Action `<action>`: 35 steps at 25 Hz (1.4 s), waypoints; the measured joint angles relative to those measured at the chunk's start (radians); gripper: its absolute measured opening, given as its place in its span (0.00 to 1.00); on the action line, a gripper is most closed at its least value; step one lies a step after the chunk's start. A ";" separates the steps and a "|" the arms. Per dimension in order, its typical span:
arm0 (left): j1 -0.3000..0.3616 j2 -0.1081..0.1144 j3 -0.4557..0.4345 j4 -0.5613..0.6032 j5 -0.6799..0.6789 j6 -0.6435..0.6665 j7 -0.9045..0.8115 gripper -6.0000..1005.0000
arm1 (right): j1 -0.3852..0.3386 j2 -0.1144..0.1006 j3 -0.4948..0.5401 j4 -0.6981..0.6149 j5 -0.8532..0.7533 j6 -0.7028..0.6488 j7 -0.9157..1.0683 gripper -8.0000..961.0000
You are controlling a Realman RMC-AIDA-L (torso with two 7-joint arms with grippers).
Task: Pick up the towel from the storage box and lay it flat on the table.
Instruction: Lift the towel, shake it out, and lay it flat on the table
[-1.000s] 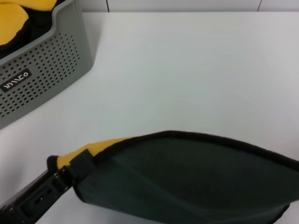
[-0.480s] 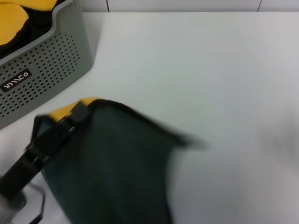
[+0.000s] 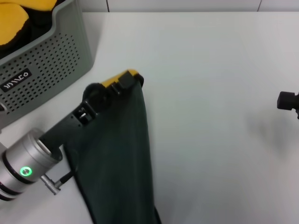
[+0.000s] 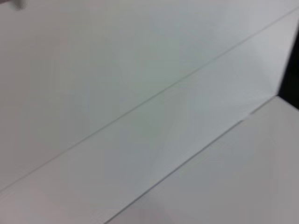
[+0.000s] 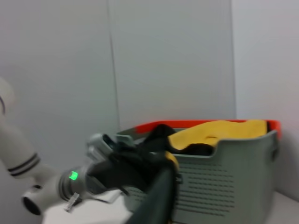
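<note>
Your left gripper point(image 3: 125, 80) is clamped on the top corner of the towel point(image 3: 119, 154), with the black fingers pinching a fold where the yellow face and black edging show. It is held up over the table point(image 3: 210, 70), just beside the near corner of the storage box point(image 3: 46, 60). From that pinch the towel hangs down as 1 long drape, dark green face toward you, narrow at the top and widening toward the bottom edge of the head view, where its lower end runs out of sight. You can see the arm's silver wrist ring with a green light point(image 3: 25, 171) low on the left.

Your right gripper point(image 3: 287, 100) only shows as a small black part at the right edge, well apart from the towel; you cannot tell whether it is open or closed.

The right wrist view shows the storage box point(image 5: 224, 182) with more yellow and dark cloth point(image 5: 219, 133) piled inside.
</note>
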 joint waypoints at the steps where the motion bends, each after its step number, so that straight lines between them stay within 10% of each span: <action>1: 0.006 0.002 0.000 0.024 0.000 0.021 -0.003 0.02 | -0.003 0.002 0.001 0.001 0.001 0.013 -0.003 0.03; 14: -0.030 0.006 0.006 0.373 0.169 0.164 -0.194 0.02 | 0.040 0.050 -0.053 0.101 -0.007 0.106 -0.155 0.08; 25: -0.070 0.005 0.006 0.406 0.170 0.166 -0.200 0.02 | 0.092 0.061 -0.164 0.154 0.007 0.031 -0.163 0.53; 35: -0.071 0.005 0.016 0.423 0.176 0.167 -0.196 0.02 | 0.117 0.063 -0.191 0.185 -0.002 0.157 -0.174 0.67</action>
